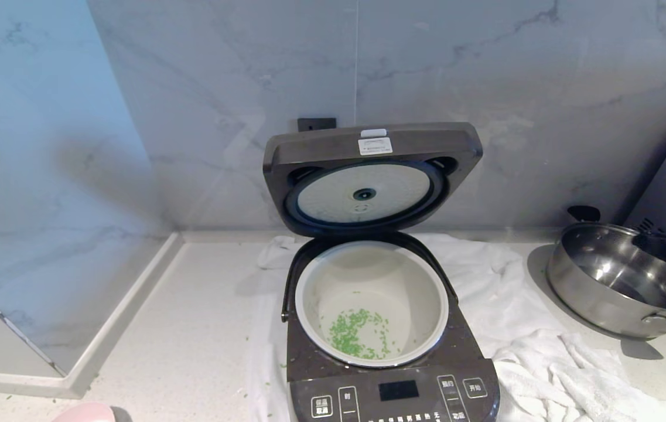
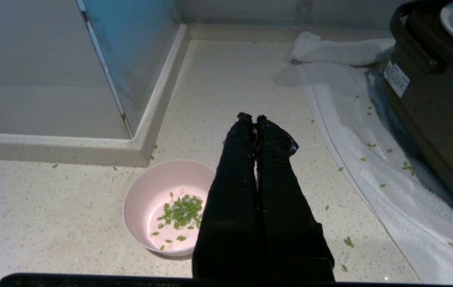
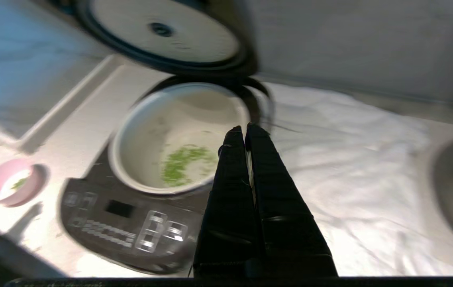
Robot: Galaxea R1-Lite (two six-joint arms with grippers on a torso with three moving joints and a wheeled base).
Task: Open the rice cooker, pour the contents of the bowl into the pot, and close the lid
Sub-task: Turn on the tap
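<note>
Two tools, both pressed together, empty: left tool (image 2: 252,118) over speckled counter (image 2: 226,87) beside round pale pink bowl (image 2: 169,206); right tool (image 3: 244,129) far to the right of smooth cream pot (image 1: 371,303). Rice cooker (image 1: 391,375) on rumpled white towel (image 1: 520,316), lid (image 1: 371,176) raised, dimpled underside showing. Green chopped contents (image 1: 359,334) mostly in pot, some in bowl.

Contents (image 1: 359,334) in pot (image 1: 371,305); bowl (image 1: 84,412) left of rice cooker (image 1: 391,387); pan (image 1: 620,278) right.

Grey-veined marble wall (image 1: 485,88) fills top of frame; bluish panel (image 1: 34,176) upper left. Pale speckled counter (image 1: 192,328) lower left w/ raised edge, black outlet (image 1: 316,124) top centre.
</note>
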